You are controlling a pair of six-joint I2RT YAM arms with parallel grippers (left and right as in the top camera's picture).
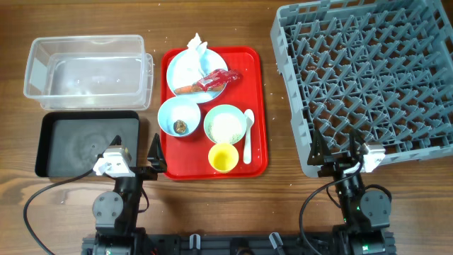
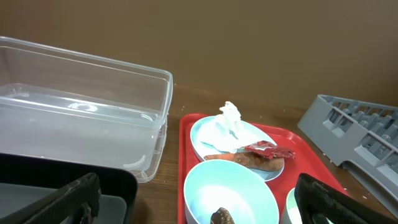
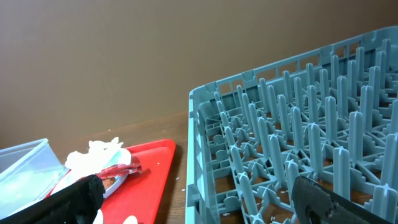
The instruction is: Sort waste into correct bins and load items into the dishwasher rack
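Nearest the camera, the left gripper and the right gripper hover at the table's near edge. Both have their fingers spread wide and hold nothing. By the look of it no sorting has begun: every item lies on the red tray, and the bins and rack are bare.

A sensible first step is clearing waste, since dishes should go over clean. The left arm is better placed, as it sits beside the tray and the bins. It should come down from above, pinch only the soft piece, and lift straight up so that the dish beneath is not dragged.

Counted from near to far:
- one cup
- one spoon
- two bowls: the green bowl holding rice (too fine to count), and the blue bowl holding one brown scrap
- one plate carrying one sausage, one wrapper and one tissue

The two bins lie left of the tray, the black tray nearer and the tub beyond it. One rack lies to the right, close to the right gripper. I cannot tell which bin takes which waste.
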